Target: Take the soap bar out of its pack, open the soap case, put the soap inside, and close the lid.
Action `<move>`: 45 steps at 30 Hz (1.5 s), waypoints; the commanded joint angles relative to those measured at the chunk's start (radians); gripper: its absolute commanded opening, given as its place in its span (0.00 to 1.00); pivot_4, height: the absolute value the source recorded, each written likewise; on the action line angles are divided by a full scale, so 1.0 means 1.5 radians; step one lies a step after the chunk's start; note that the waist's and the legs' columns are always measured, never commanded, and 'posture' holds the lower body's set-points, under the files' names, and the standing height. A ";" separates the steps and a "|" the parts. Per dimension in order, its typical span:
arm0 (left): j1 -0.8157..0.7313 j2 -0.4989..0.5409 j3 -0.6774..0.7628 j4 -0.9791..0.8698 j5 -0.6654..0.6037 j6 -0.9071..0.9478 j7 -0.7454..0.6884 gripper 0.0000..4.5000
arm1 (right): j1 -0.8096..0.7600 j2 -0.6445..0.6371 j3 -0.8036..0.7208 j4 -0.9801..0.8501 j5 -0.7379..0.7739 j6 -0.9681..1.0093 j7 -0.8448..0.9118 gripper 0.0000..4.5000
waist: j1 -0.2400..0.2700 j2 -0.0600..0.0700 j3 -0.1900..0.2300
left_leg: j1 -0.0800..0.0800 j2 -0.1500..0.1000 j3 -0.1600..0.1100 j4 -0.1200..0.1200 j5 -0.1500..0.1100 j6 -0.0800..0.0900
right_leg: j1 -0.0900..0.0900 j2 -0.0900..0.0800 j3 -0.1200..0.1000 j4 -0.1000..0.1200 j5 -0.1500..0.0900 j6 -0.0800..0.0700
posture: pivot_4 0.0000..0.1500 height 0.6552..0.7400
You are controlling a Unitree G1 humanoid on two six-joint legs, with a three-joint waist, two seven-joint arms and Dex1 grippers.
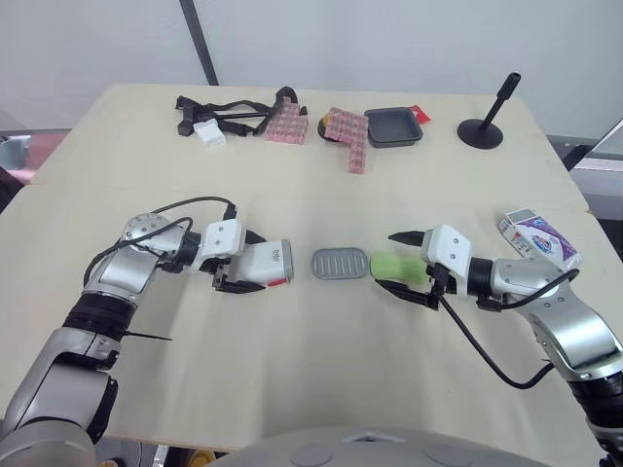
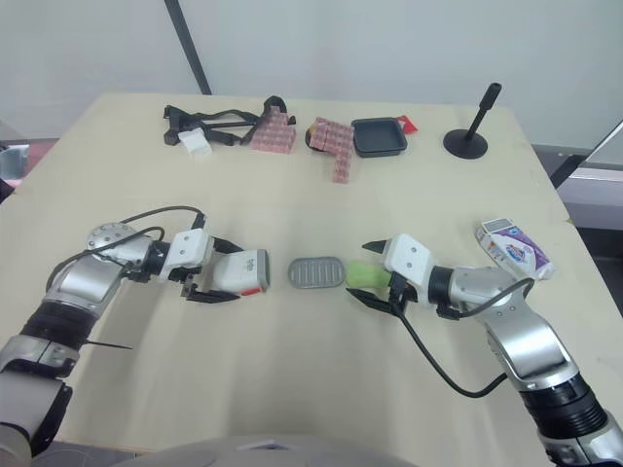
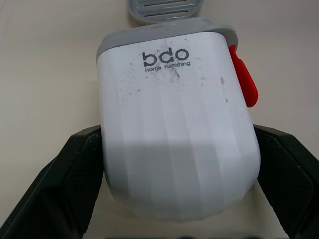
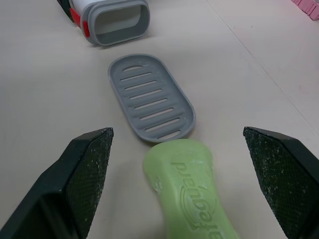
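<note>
Clasping soap case (image 1: pixel 268 263): left gripper (image 1: pixel 255 263)

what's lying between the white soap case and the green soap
The gray slotted tray lies flat there, plain in the right wrist view and both eye views.

Green soap bar (image 4: pixel 192 194); grey slotted tray (image 4: pixel 151 97); white, grey-rimmed, red-latched soap case (image 3: pixel 177 129); purple-and-white pack (image 1: pixel 540 239).

Green soap bar (image 4: pixel 192 189) cut off at its near end by the frame edge, grey tray (image 3: pixel 164 7) mostly cropped beyond the soap case (image 3: pixel 174 134), soap pack (image 1: pixel 540 238) print too small to read
</note>
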 commanded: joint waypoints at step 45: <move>0.082 0.038 0.128 -0.236 -0.189 0.148 0.029 1.00 | -0.224 -0.148 0.201 -0.020 -0.111 0.260 0.062 1.00 | 0.004 0.000 0.000 | 0.000 0.000 0.000 -0.001 0.000 -0.001 | 0.000 0.001 0.000 0.002 0.000 0.000 | 1.00 1.00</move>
